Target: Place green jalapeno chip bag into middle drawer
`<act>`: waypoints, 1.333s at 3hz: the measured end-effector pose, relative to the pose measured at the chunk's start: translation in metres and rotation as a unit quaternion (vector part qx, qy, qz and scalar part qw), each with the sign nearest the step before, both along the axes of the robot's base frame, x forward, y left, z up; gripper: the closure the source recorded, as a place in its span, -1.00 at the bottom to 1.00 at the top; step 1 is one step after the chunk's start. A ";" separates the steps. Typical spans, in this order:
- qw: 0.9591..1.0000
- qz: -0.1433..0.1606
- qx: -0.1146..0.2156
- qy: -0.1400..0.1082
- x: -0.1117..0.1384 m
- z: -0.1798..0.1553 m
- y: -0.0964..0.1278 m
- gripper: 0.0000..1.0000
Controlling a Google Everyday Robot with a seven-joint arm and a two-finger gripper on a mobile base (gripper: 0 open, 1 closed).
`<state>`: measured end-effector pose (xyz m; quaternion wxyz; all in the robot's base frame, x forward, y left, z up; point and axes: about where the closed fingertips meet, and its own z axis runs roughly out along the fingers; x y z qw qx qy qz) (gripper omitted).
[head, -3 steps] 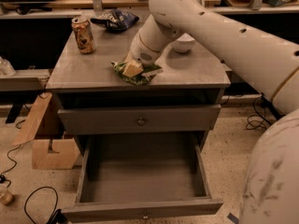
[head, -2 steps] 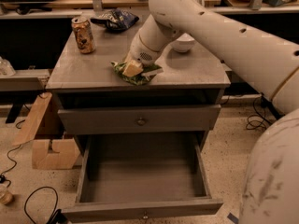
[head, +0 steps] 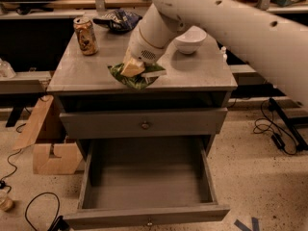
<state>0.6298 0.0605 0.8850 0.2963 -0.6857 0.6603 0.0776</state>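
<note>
The green jalapeno chip bag is crumpled at the front edge of the cabinet top, left of centre. My gripper comes down on it from the upper right and is shut on the bag, which pokes out below and to the left of the fingers. I cannot tell whether the bag rests on the top or hangs just above it. The middle drawer is pulled fully out below, wide and deep with tall side walls, and nothing lies in it. Its knob is at the front.
A shallower drawer with a round knob is closed just under the top. On the top stand a drink can, a dark foil snack bag and a white bowl. A cardboard box and cables lie on the floor at the left.
</note>
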 end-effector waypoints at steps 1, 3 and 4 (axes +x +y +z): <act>0.996 0.033 -0.013 -0.079 -0.078 0.093 0.012 1.00; 0.994 0.019 0.032 -0.105 -0.125 0.097 -0.025 1.00; 0.992 -0.017 0.092 -0.081 -0.120 0.039 -0.062 1.00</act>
